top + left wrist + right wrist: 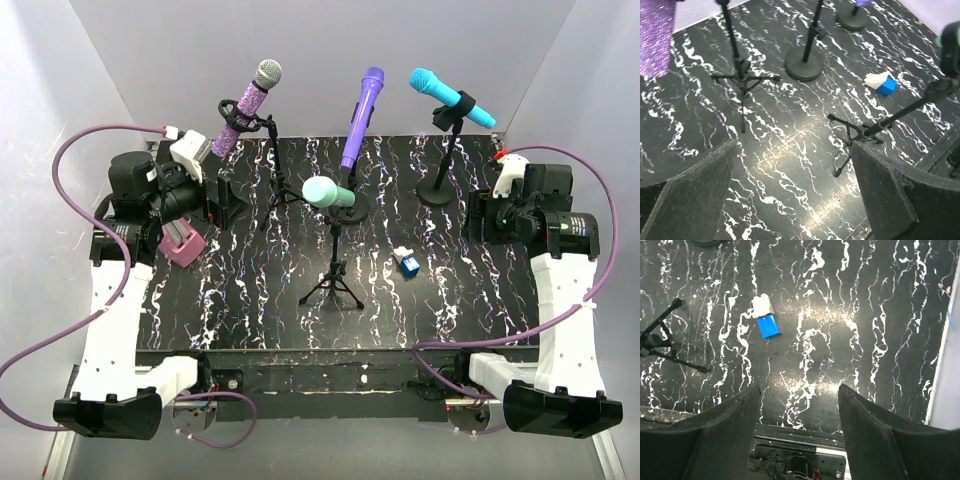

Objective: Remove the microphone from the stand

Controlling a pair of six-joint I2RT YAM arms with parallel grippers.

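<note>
Both arms sat folded at the side edges of the black marbled table [250, 310], the left gripper [795, 200] and right gripper [797, 435] spread wide, empty. The mint-green microphone [328, 192] rested on its black tripod stand [335, 250] between them, well apart from either

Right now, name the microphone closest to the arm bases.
The mint-green microphone on the front tripod; the glittery microphone, purple microphone and cyan microphone stand farther back.
</note>
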